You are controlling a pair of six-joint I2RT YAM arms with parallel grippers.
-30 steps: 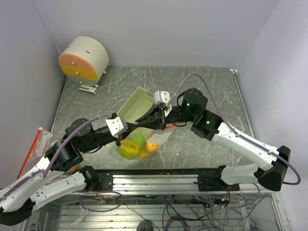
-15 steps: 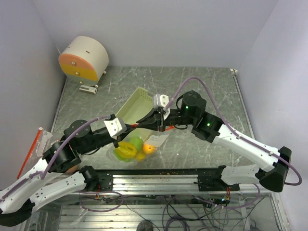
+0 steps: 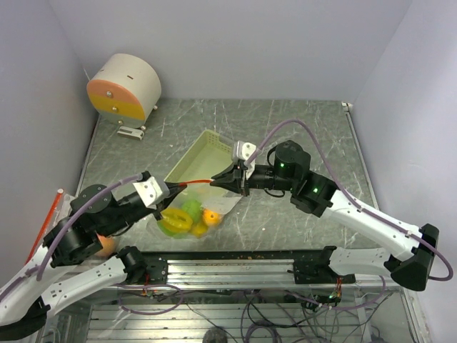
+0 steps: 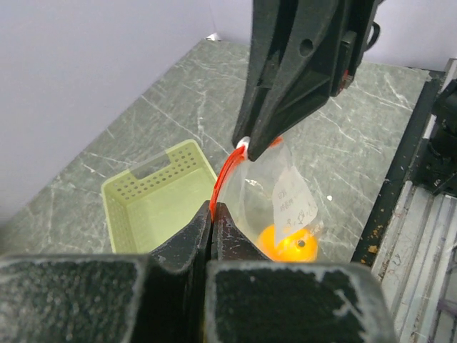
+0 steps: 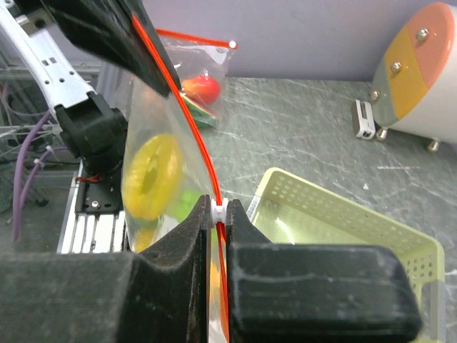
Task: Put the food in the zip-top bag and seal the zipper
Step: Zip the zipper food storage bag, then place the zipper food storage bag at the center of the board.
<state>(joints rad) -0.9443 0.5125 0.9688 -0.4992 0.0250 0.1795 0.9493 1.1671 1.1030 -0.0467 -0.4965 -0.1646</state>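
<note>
Left claw (image 4: 213,214) and right claw (image 5: 218,211) each clench the red zipper (image 3: 194,184) of the clear plastic bag (image 4: 285,193) holding glossy toy fruits (image 3: 176,222).

Left end effector (image 4: 213,211) and right end effector (image 4: 250,143) pinch the red zipper (image 4: 224,175).

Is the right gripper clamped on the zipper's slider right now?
Yes, the right gripper is shut on the white slider of the red zipper.
</note>
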